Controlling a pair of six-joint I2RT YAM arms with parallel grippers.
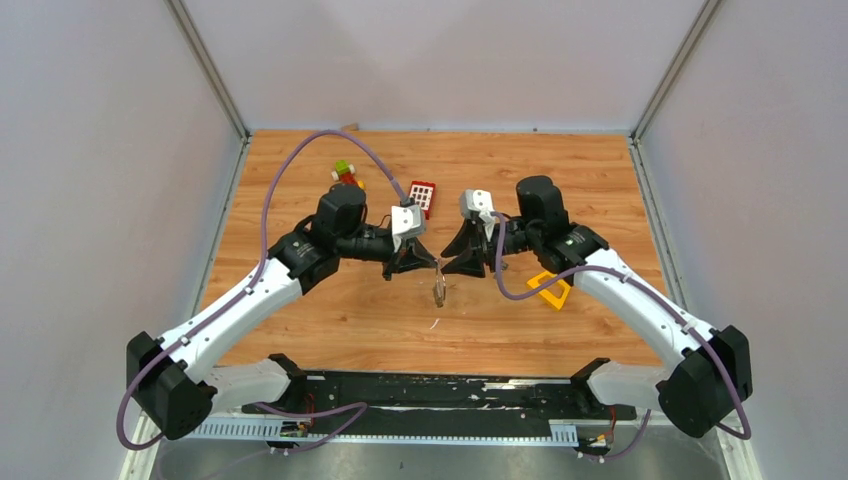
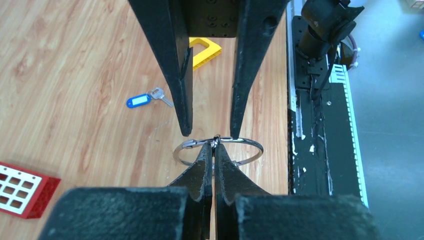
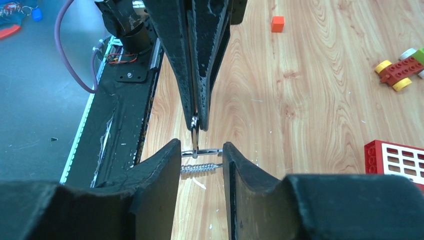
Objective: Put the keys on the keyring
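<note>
- Well above the wooden table [image 1: 340, 320], the left gripper [image 2: 215, 145] is clamped fully closed on the rim of the keyring [image 2: 182, 146], holding the thin silver ring clear of the surface.
- Facing it, the right gripper [image 3: 201, 150] has its jaws partly apart, its two fingers [image 3: 160, 170] straddling the ring. Whether they touch the wire cannot be told.
- Seen from above, the two arms meet over the middle of the table, fingertips close together, with the ring hanging just below them.
- One of the keys [image 2: 159, 94], silver with a blue tag [image 2: 138, 101] on its head, lies flat on the wood, well apart from the ring and not threaded onto it.
- Beyond that key sits a yellow hollow frame [image 2: 205, 50], while a red brick [image 2: 20, 187] lies off to the other side of the left gripper.
- Farther back on the table, the right wrist camera picks up a small orange cube [image 3: 277, 23] and a toy car [image 3: 400, 70] built of bricks.
</note>
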